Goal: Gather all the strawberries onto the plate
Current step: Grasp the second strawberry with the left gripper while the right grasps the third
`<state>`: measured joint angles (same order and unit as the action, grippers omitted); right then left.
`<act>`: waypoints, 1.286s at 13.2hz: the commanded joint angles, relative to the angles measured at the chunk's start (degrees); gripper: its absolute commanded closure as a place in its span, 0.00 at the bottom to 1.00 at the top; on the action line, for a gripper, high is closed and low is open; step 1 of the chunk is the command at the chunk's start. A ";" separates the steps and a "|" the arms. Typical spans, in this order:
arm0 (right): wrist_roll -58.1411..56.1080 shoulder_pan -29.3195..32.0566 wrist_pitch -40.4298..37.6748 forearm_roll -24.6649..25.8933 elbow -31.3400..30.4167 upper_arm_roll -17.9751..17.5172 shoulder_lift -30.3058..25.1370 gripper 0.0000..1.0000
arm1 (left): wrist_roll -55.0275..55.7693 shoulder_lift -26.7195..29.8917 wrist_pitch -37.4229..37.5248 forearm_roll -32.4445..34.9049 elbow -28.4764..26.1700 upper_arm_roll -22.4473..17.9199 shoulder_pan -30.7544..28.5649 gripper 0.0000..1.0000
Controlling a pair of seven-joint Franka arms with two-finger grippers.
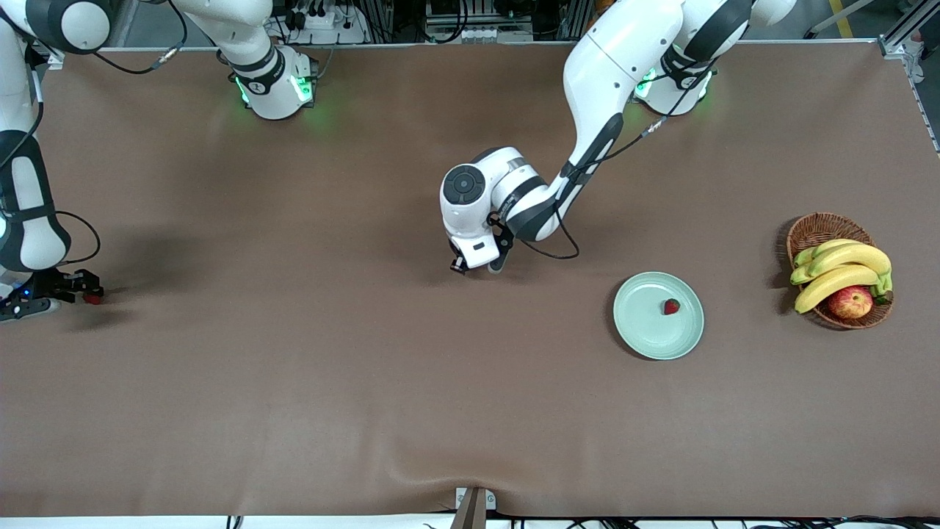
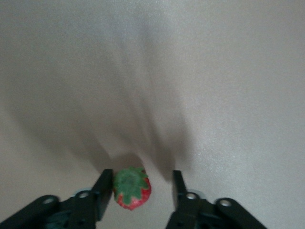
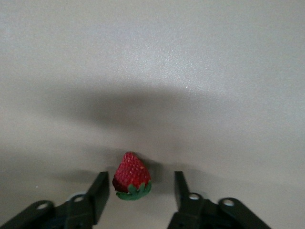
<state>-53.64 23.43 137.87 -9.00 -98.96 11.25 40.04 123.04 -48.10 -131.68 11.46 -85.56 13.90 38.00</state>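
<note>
Claws of both arms are down at the desk [image 1: 294,411], each straddling a strawberry, with one of three berries already home. At mid-desk the left claw [image 1: 476,266] has its fingers apart around a berry [image 2: 132,188] that lies green top up; one finger touches it, while a clear gap shows at the other, so no grip is made. At the right arm's end of the desk the right claw [image 1: 70,294] likewise stands apart around its berry [image 3: 132,176], which lies between the fingers touching neither, its red tip pointing away from the wrist; in the front view that berry shows as a red speck [image 1: 93,298] at the fingertips. By these pictures the job is about a third done: a single strawberry [image 1: 671,306] rests on the mint-green plate [image 1: 639,334], which lies toward the left arm's end of the desk from the left claw and well apart from the right one. Two berries still have to be clamped, lifted and carried over. Past the plate from the left claw, a wicker basket [image 1: 815,229] holds a bunch of bananas [image 1: 841,268] and an apple [image 1: 850,302], none of them part of the collection.
</note>
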 commanded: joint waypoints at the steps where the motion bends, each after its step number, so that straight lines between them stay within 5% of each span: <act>1: 0.11 0.91 0.64 0.57 1.31 -0.79 1.44 0.83 | 0.62 -1.20 -0.15 -0.65 1.01 -0.11 0.15 0.53; 4: -0.77 0.82 0.38 0.74 1.48 -0.79 1.18 0.94 | -0.25 -0.51 -0.06 -0.22 1.36 -0.11 -0.38 1.00; 8: -6.65 -2.68 -0.85 0.74 2.10 -1.23 -0.66 0.94 | -8.31 4.23 3.61 0.14 1.27 -0.11 -5.99 1.00; 13: -9.82 -12.78 -8.66 0.21 2.62 -2.46 -5.67 0.94 | -32.11 10.12 16.09 -0.21 -0.92 0.51 -18.81 1.00; 17: -9.91 -14.29 -12.28 0.21 4.65 -15.17 -5.41 0.94 | -53.73 11.36 21.12 -0.21 -2.07 0.42 -28.57 1.00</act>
<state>-62.44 8.78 126.84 -8.97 -94.76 1.84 34.70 77.50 -38.46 -112.04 11.49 -85.09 13.67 13.11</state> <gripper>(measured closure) 0.674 0.674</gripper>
